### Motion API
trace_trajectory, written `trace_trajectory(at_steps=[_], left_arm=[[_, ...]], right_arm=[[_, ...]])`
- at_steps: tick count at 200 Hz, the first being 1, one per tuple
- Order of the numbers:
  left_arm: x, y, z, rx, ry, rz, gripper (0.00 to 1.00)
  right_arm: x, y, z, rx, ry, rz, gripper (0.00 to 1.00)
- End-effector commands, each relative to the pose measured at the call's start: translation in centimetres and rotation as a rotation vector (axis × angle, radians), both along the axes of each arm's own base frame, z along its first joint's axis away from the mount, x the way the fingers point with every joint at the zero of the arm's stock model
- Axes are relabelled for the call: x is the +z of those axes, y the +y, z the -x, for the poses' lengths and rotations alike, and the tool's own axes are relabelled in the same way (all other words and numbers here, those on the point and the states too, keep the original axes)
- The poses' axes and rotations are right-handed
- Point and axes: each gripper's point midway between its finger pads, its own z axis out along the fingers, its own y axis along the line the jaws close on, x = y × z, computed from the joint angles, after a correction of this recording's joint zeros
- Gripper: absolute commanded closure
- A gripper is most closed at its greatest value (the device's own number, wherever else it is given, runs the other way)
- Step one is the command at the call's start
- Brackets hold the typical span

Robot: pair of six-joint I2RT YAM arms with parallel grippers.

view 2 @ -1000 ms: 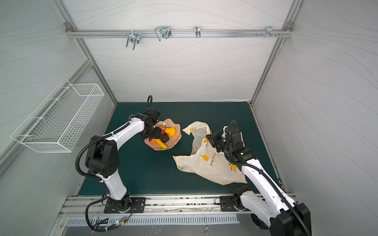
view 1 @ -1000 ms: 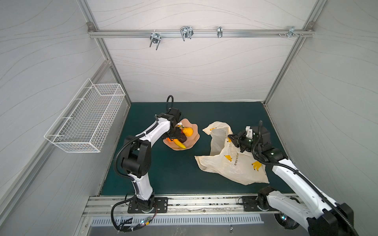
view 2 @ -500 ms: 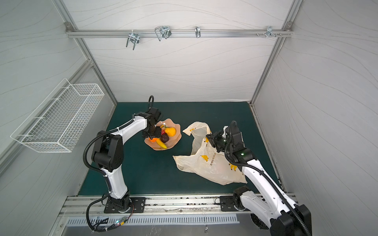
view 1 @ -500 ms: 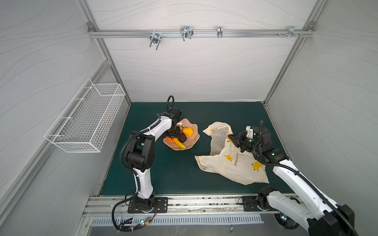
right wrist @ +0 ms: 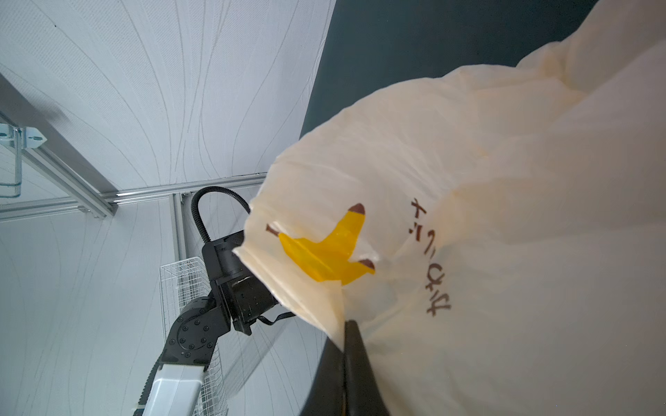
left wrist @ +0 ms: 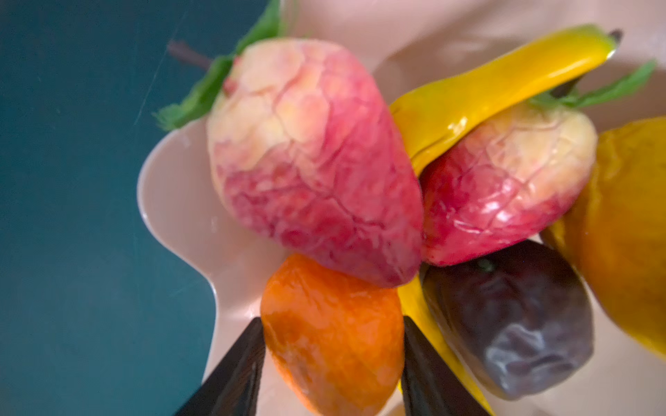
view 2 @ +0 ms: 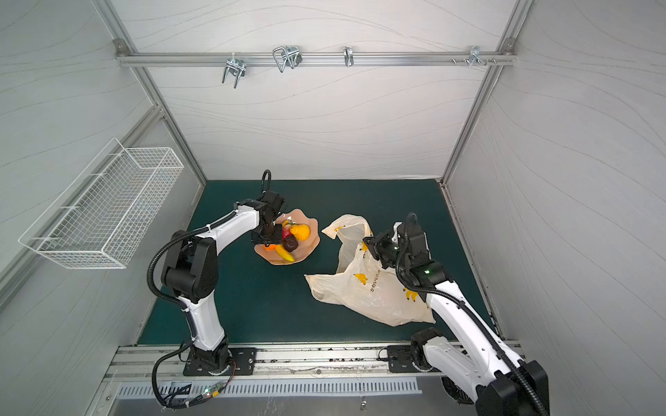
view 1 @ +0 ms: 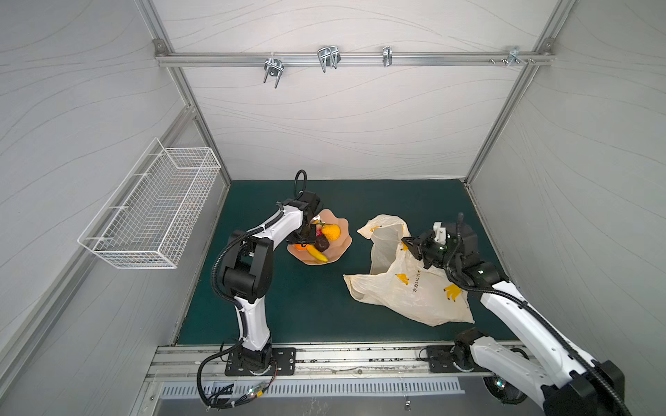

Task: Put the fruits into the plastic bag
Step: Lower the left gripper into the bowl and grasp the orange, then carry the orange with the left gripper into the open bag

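Now left pincer [left wrist: 331, 320] brackets the orange [left wrist: 335, 353], right pincer [right wrist: 350, 324] pinching plastic bag [right wrist: 504, 216].

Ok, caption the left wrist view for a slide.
Left gripper straddles the orange in the pink bowl, peaches, a banana and a dark fruit crowded beside it.

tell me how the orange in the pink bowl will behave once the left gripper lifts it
Glossy and rounded, the orange may slip between the left gripper's fingers. It looks small and probably light. A peach leans on it, so that will likely tumble.
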Motion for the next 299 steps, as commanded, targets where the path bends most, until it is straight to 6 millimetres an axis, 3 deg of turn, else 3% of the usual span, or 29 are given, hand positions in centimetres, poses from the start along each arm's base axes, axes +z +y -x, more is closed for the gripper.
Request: trace_trajectory(at_steps=[1, 54, 117, 153, 188, 218, 251, 299], left_arm=[[0.3, 0.4, 0.1, 0.007, -0.011, -0.005, 0.48], [2.8, 0.4, 0.9, 0.009, -0.050, 0.021, 0.54], [8.1, -0.5, 2.0, -0.003, -0.145, 0.123, 0.55], [10.6, -3.4, 2.9, -0.053, -0.173, 0.305, 0.58], [12.8, -8.2, 4.8, -0.166, -0.184, 0.613, 0.60], [12.8, -10.1, 6.9, -0.217, -0.201, 0.756, 0.61], [11.3, -10.9, 8.9, -0.209, -0.185, 0.857, 0.61], [10.3, -11.2, 8.7, -0.188, -0.204, 0.898, 0.63]], right_arm=[[0.2, -0.4, 0.1, -0.016, 0.005, -0.001, 1.00], [0.3, -0.4, 0.0, -0.015, 0.000, 0.003, 1.00], [0.2, -0.3, -0.1, -0.014, 0.001, 0.003, 1.00], [0.3, -0.3, -0.2, -0.014, -0.002, 0.001, 1.00], [0.3, -0.3, -0.1, -0.014, -0.001, -0.001, 1.00], [0.3, -0.4, 0.0, -0.017, -0.002, 0.000, 1.00], [0.3, -0.4, 0.0, -0.015, 0.000, 0.001, 1.00], [0.1, -0.4, 0.1, -0.013, 0.003, 0.002, 1.00]])
